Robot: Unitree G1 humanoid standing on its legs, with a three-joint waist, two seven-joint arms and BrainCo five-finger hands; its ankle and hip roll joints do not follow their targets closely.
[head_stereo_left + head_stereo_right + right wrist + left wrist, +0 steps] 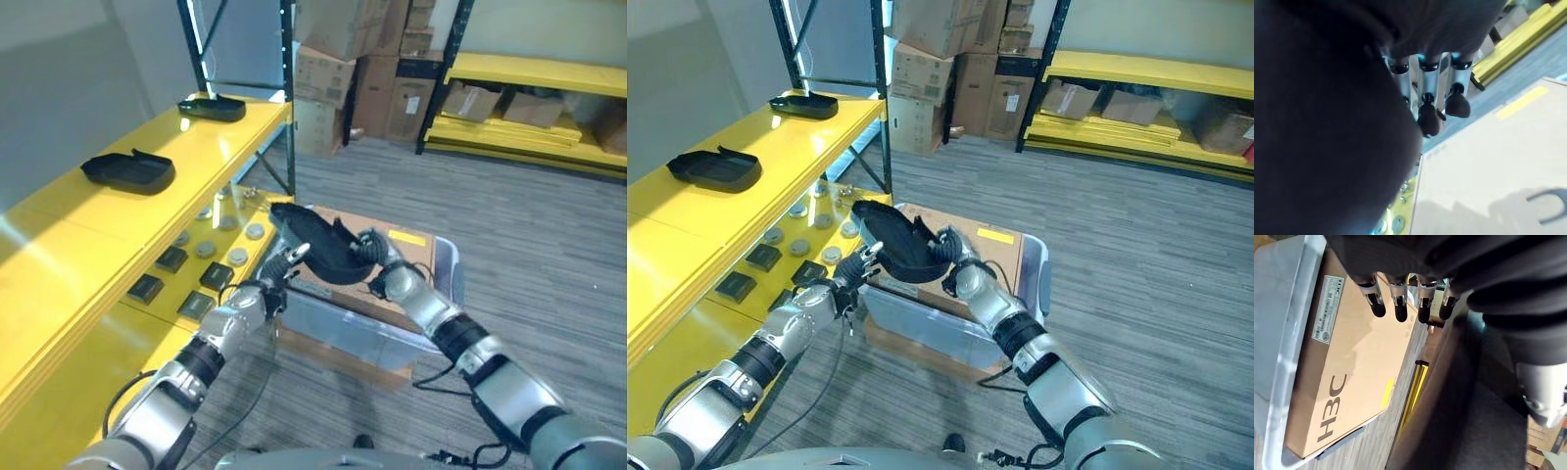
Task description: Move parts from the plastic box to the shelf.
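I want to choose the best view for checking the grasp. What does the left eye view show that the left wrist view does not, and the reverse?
Left eye view alone: the yellow shelf carrying two black plastic parts, small parts on its lower level, and the right hand gripping the third black part.

Left wrist view alone: a close look at the left hand's dark fingertips, fairly straight, above the box.

Both: the left hand, the held black part, the cardboard box and the clear plastic box holding it.

The black part (318, 247) hides some of the cardboard box (411, 257); its underside blocks the right hand (1435, 93).
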